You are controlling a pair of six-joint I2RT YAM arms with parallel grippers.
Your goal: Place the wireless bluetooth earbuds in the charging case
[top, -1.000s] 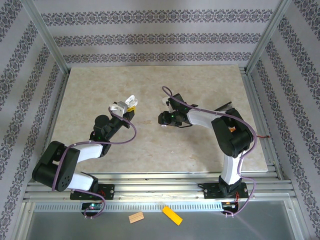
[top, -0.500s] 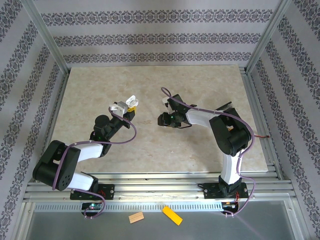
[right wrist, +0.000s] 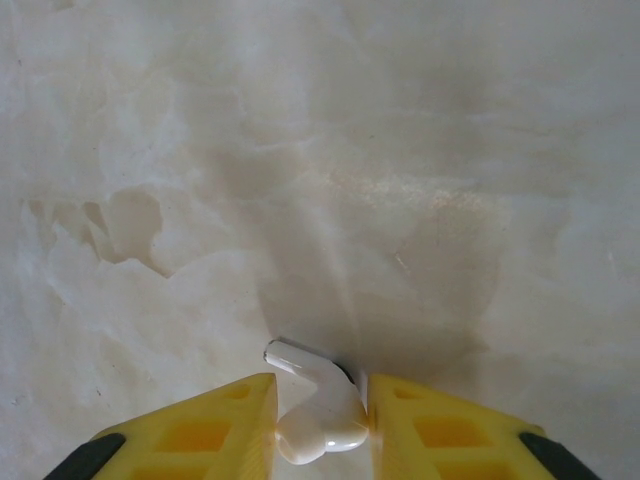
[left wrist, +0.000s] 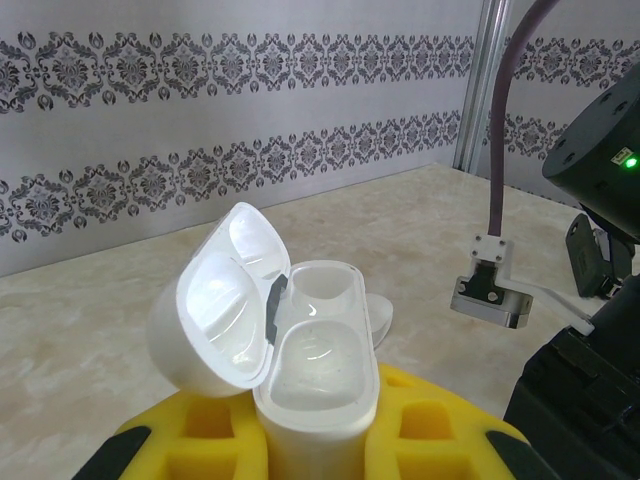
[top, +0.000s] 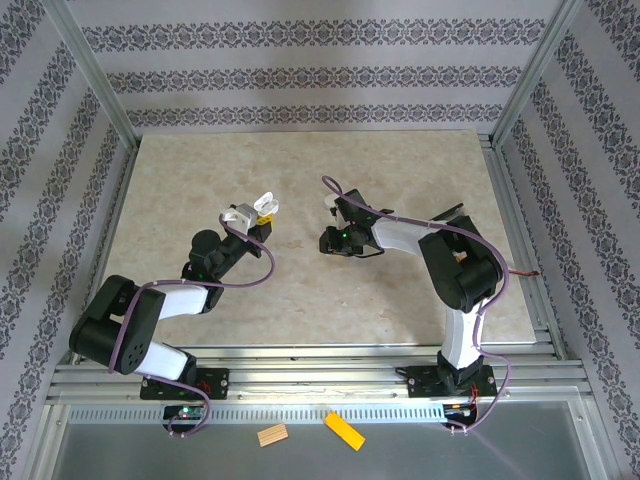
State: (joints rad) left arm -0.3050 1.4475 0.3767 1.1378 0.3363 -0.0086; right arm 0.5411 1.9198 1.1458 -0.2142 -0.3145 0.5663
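My left gripper (left wrist: 318, 440) is shut on the white charging case (left wrist: 318, 370), which stands upright between the yellow fingers. Its lid (left wrist: 225, 300) is swung open to the left, and both wells look empty. In the top view the case (top: 263, 203) sits at the left gripper's tip, left of the table's centre. One white stemmed earbud (right wrist: 318, 415) is pinched between the yellow pads of my right gripper (right wrist: 318, 388), just above the table, with its stem pointing up-left. From above, the right gripper (top: 329, 240) is low over the table, a short way right of the case.
A small white rounded piece (left wrist: 380, 318) lies on the table just behind the case; I cannot tell what it is. The right arm's black wrist (left wrist: 590, 330) looms at the right of the left wrist view. The beige tabletop (top: 400, 170) is fenced by patterned walls.
The right gripper has shifted only slightly over the table, with the earbud still between its pads. The left gripper and the open case have held still.
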